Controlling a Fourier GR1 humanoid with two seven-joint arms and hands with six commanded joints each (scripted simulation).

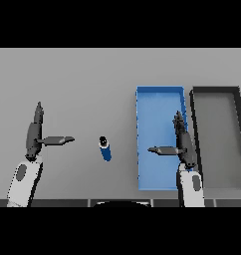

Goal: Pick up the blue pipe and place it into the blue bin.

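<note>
right hand (183, 144) hangs released over the blue bin (157, 94) by the worktop's near edge, left hand (35, 134) released too, blue pipe (105, 148) standing untouched mid-worktop between them, so nothing's done yet.

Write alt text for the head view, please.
A blue pipe stands on the grey table, left of a blue bin and a dark bin. The open left hand and open right hand hold nothing.

We see our left hand (34, 134) at the view's left, fingers straight and pointing away, thumb stretched toward the middle. Our right hand (182, 142) at the right mirrors it, fingers straight, thumb out leftward.
</note>
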